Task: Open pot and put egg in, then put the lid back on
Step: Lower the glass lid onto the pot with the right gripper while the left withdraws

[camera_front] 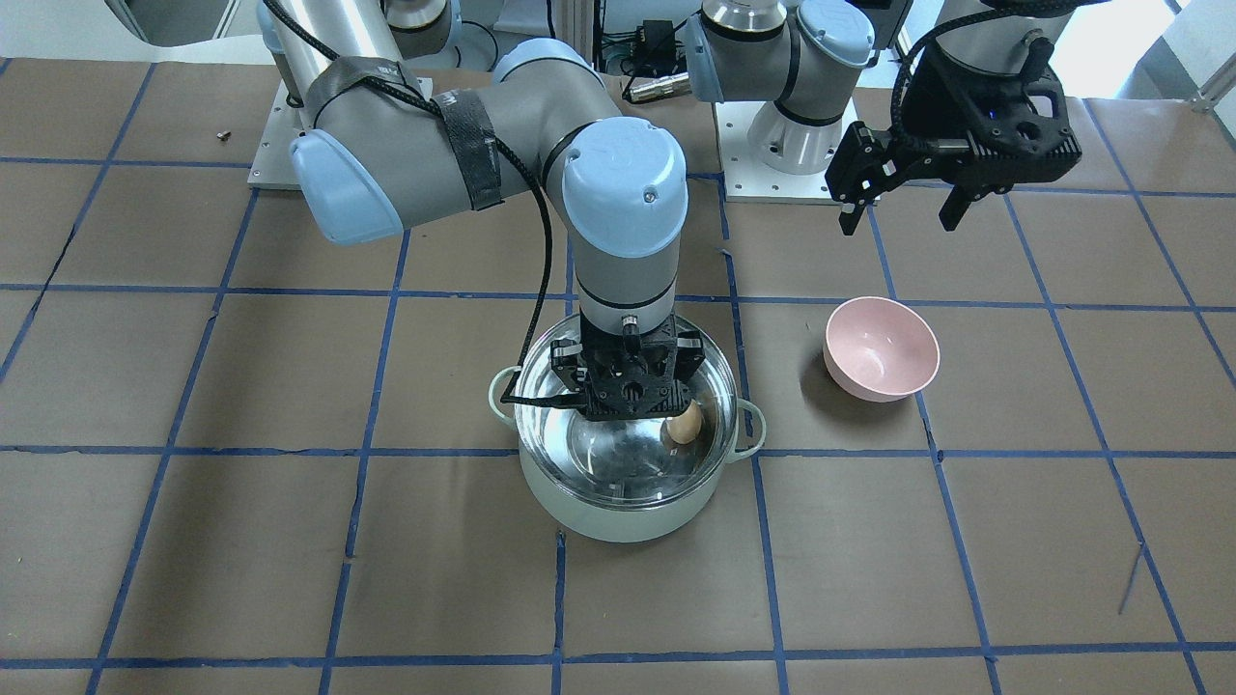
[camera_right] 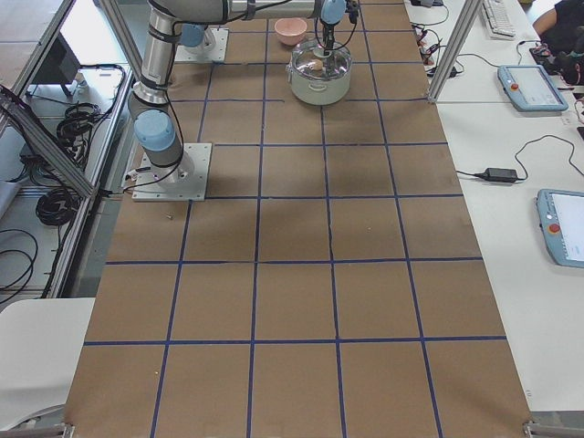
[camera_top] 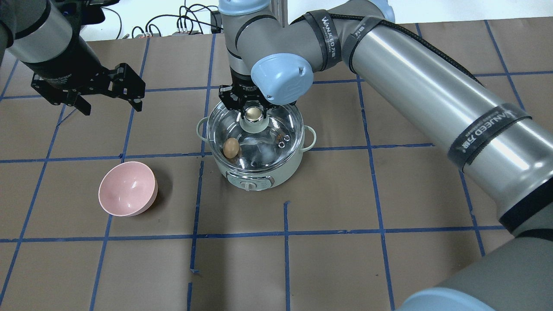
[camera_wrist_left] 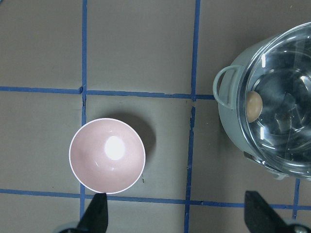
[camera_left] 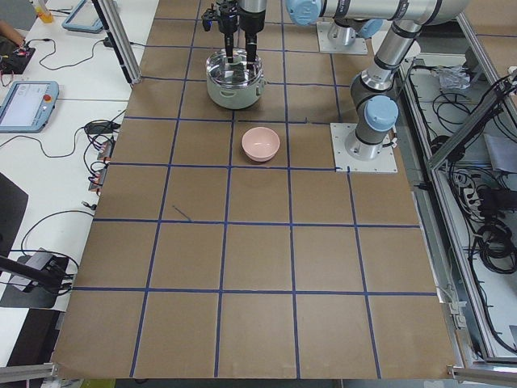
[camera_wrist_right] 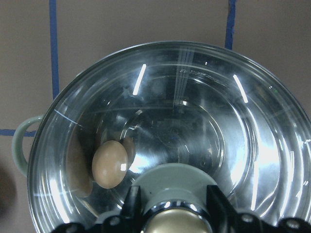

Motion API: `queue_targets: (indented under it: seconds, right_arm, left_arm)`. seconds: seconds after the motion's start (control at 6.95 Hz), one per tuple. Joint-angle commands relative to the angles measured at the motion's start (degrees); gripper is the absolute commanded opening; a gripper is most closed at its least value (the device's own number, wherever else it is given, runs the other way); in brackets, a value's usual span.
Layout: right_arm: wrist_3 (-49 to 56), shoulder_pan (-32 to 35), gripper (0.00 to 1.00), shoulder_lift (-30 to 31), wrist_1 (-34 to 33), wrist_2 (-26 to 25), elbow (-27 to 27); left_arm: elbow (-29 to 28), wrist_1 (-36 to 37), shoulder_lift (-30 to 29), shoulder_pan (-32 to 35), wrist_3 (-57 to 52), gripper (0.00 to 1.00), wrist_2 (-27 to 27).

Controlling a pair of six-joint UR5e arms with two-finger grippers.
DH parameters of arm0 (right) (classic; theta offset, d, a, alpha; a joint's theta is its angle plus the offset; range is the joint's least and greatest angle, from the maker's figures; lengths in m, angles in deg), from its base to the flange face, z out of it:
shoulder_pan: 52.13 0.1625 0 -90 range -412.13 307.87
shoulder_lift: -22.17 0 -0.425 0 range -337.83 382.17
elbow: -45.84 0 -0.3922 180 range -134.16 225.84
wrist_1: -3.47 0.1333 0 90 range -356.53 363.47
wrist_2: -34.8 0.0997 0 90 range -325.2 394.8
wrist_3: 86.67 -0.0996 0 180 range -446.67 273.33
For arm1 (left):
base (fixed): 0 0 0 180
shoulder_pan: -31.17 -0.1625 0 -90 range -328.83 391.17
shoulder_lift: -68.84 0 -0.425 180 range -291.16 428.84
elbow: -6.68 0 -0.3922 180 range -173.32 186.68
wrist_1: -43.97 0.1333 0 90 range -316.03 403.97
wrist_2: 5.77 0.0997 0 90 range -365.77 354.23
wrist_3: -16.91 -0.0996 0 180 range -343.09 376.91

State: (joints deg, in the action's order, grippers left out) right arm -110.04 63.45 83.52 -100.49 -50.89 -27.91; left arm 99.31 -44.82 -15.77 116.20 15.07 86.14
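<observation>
The pale mint-green pot (camera_front: 618, 507) stands mid-table, also in the overhead view (camera_top: 259, 179). The clear glass lid (camera_top: 276, 129) lies across its rim. The light-brown egg (camera_top: 231, 148) rests inside on the steel bottom, seen through the glass (camera_wrist_right: 110, 163) and from the front (camera_front: 686, 422). My right gripper (camera_top: 253, 114) reaches down from above, its fingers tight on either side of the lid's knob (camera_wrist_right: 171, 228). My left gripper (camera_top: 111, 108) hangs open and empty above the table, away from the pot and beyond the bowl.
An empty pink bowl (camera_top: 127, 188) stands on the table to the pot's left in the overhead view, below my left wrist camera (camera_wrist_left: 107, 155). Brown table surface with blue tape grid lies all around.
</observation>
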Motion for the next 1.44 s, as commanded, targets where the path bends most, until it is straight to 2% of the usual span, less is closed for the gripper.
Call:
queue_targets:
  seconds: [0.0,1.01,1.15,1.29]
  right_arm:
    - [-0.4,0.0,0.08,-0.1,0.0,0.1,-0.1]
    - [0.2,0.0,0.09,0.0,-3.0,0.7,-2.0]
    - [0.2,0.0,0.12,0.0,-3.5,0.8,-2.5]
    - [0.2,0.0,0.26,0.0,-3.5,0.8,-2.6]
  left_arm:
    - [0.0,0.0,0.0,0.0,0.0,1.0,0.1]
    - [0.2,0.1,0.0,0.0,0.0,1.0,0.3]
    - [0.2,0.0,0.0,0.0,0.0,1.0,0.3]
    - [0.1,0.0,0.0,0.0,0.1,1.0,0.4]
